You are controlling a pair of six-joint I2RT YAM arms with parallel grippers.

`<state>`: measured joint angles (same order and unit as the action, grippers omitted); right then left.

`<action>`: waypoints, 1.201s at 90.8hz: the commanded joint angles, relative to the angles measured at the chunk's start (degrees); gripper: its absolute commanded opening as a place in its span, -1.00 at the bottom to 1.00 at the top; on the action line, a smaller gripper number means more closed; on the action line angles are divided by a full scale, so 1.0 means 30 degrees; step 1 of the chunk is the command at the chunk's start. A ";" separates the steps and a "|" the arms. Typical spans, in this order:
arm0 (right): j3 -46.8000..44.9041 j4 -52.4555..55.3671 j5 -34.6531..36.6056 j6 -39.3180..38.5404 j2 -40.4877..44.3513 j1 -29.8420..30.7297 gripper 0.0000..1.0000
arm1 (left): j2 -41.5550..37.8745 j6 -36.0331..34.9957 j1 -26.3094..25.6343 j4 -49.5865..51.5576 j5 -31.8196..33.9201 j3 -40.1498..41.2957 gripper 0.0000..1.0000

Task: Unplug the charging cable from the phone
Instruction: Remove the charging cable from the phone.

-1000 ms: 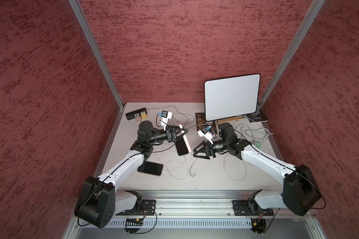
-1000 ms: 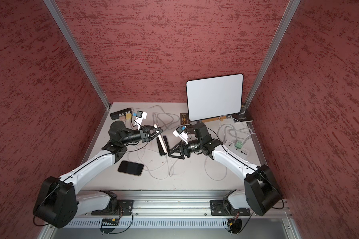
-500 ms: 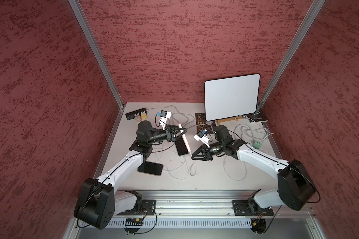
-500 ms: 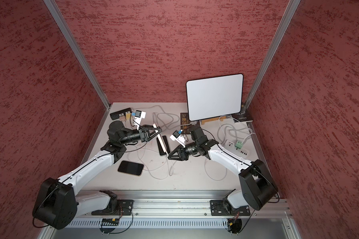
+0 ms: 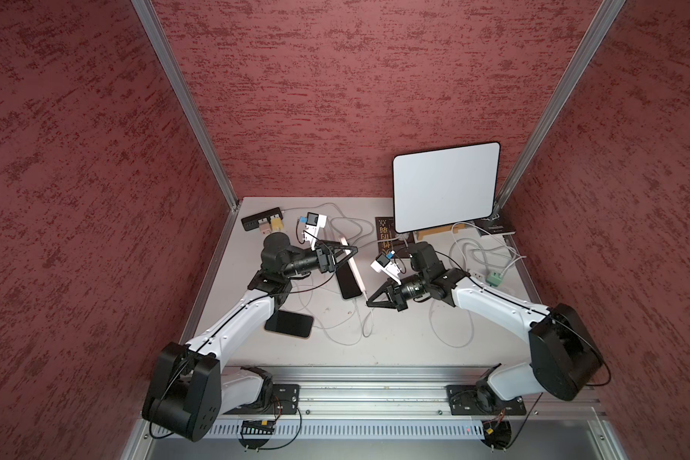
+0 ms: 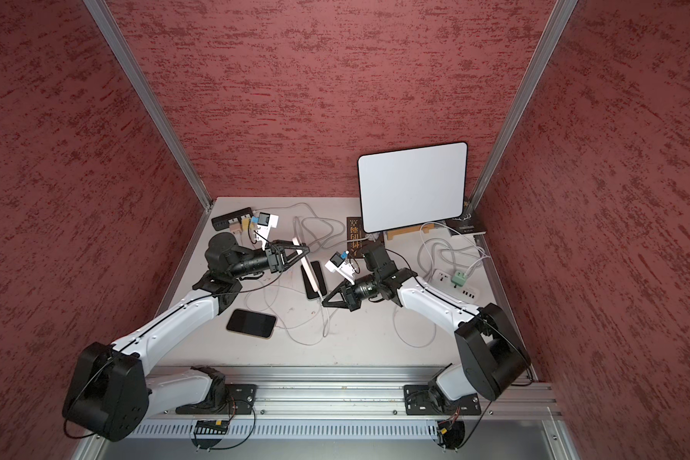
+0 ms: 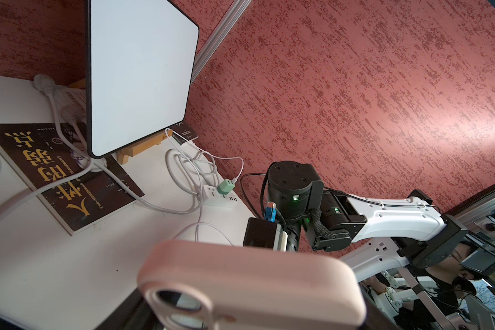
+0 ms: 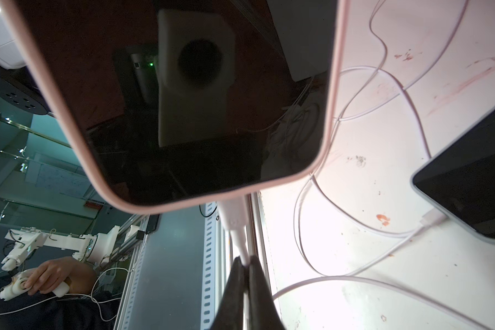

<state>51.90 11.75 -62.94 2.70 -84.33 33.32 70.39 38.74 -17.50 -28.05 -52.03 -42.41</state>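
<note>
Right gripper point(image 8: 247, 261) clamps charging cable point(image 8: 235, 224) by phone point(image 8: 183, 114)

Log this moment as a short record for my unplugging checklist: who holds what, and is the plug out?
left tool: shut on the pink-cased phone, raised and tilted
right tool: shut on the white charging cable just below its plug
white plug: seated in the phone's bottom port
black phone: lying flat, apart from both tools

White table point(image 5: 395, 352), dark phone point(image 5: 289, 323), book point(image 5: 384, 235), power strip point(image 6: 471, 292), cables point(image 8: 352, 277)
</note>
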 commanded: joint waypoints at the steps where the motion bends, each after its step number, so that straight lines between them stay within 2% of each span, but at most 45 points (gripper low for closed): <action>1: 0.0102 -0.0019 0.0049 -0.0334 -0.0064 0.0114 -1.00 | -0.0583 0.0256 0.0197 -0.0877 -0.0207 0.0002 -0.81; 38: -0.0020 0.0936 -0.0018 -0.1065 -0.0207 0.0114 -1.00 | -0.1118 0.1265 0.1143 -0.1928 -0.0206 0.0048 -0.83; 53: 0.0073 0.1383 0.1190 -0.0971 -0.0246 -0.0042 -1.00 | -0.1256 0.1412 0.1262 -0.2060 -0.0213 0.0100 -0.83; 78: 0.0439 0.2056 0.6261 0.1285 -0.0251 -0.1472 -1.00 | -0.1271 0.1438 0.1255 -0.2221 -0.0260 0.0448 -0.83; 109: 0.2533 0.6875 1.4731 0.2714 -0.1569 -0.2358 -1.00 | -0.1141 0.1355 0.1231 -0.2307 -0.0396 0.0544 -0.83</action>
<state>56.73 25.71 -31.35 8.86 -87.64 26.59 67.92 42.65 -14.09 -31.09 -52.47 -40.82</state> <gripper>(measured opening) 0.061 0.806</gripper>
